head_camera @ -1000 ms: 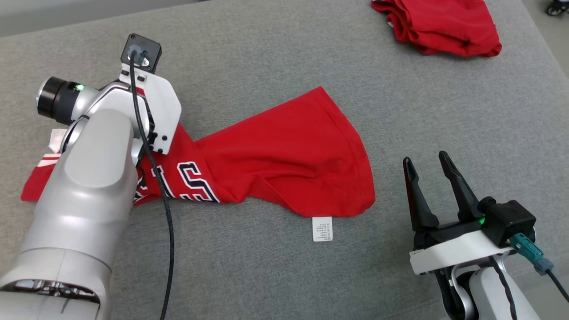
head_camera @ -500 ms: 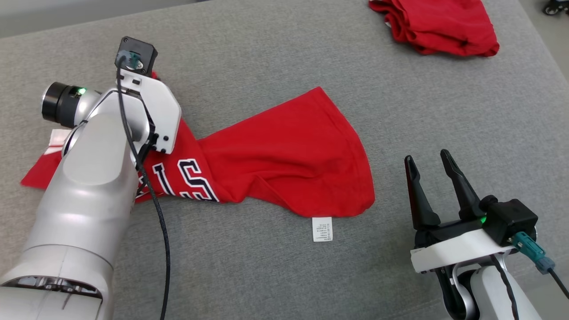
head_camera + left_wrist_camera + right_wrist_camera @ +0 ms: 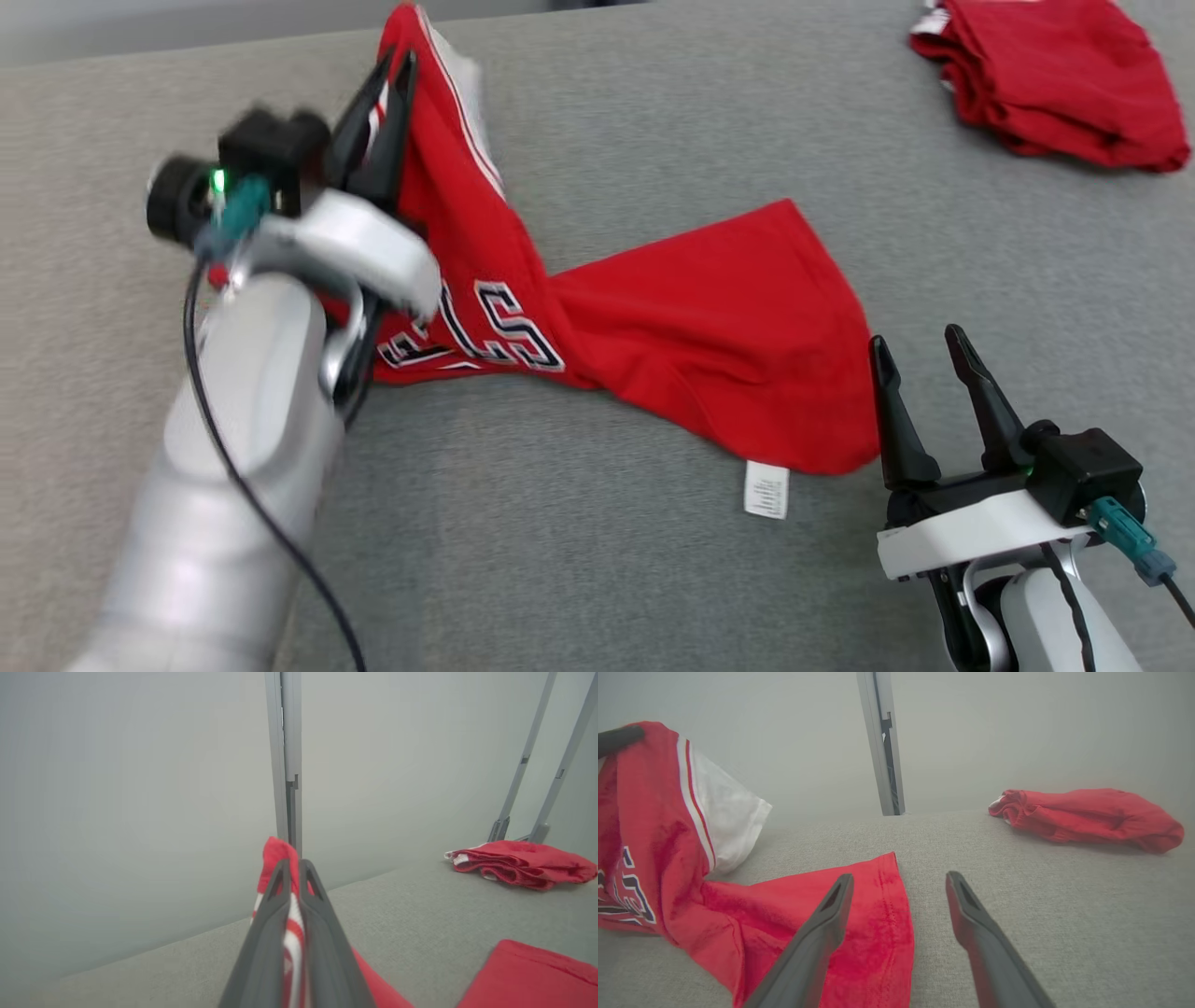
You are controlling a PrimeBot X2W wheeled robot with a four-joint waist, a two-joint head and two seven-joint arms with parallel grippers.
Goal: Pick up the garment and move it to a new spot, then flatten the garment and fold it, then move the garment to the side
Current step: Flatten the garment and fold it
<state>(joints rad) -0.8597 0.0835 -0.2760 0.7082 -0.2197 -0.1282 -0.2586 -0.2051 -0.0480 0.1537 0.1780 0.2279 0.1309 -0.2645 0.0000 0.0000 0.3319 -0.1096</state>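
Garment [image 3: 709, 345], limp red jersey, droops pinched between closed left jaws; right jaws gape empty.

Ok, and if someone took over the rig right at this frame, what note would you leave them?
Left gripper: shut on the striped upper end of the garment, held raised off the grey surface.
Right gripper: open, holding nothing, beside the hem corner near the white care label.
Garment: partly lifted; its hem end lies on the surface. A second red garment lies bunched at the far right.
Done: grasp made, lift begun.
Left: carry it to a new spot, flatten, fold, move aside.
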